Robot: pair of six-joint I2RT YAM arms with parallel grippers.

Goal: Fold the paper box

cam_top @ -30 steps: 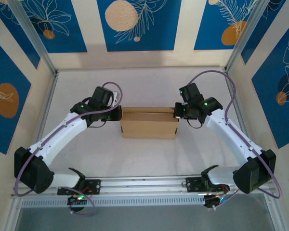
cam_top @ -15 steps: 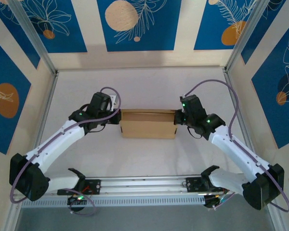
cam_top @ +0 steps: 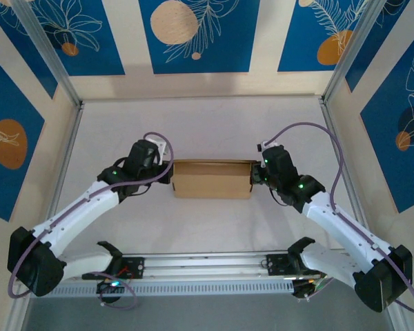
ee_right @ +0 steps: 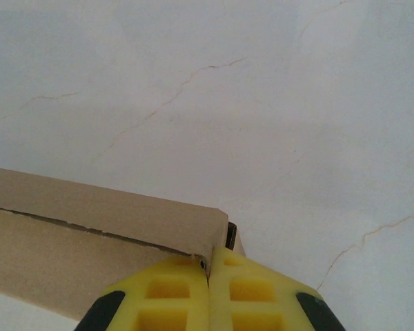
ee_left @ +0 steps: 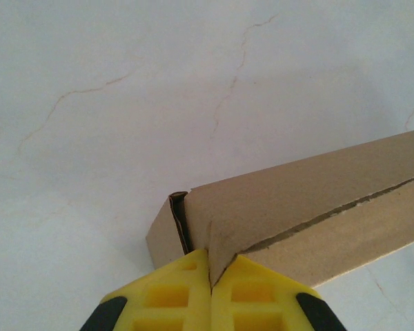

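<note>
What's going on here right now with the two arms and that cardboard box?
Both arms are on the paper box, which is held above the white table already folded into a low brown box shape. The left gripper is shut on a cardboard edge at the box's left end. The right gripper is pinched shut at the corner of the right end. The box lies level between them.
</note>
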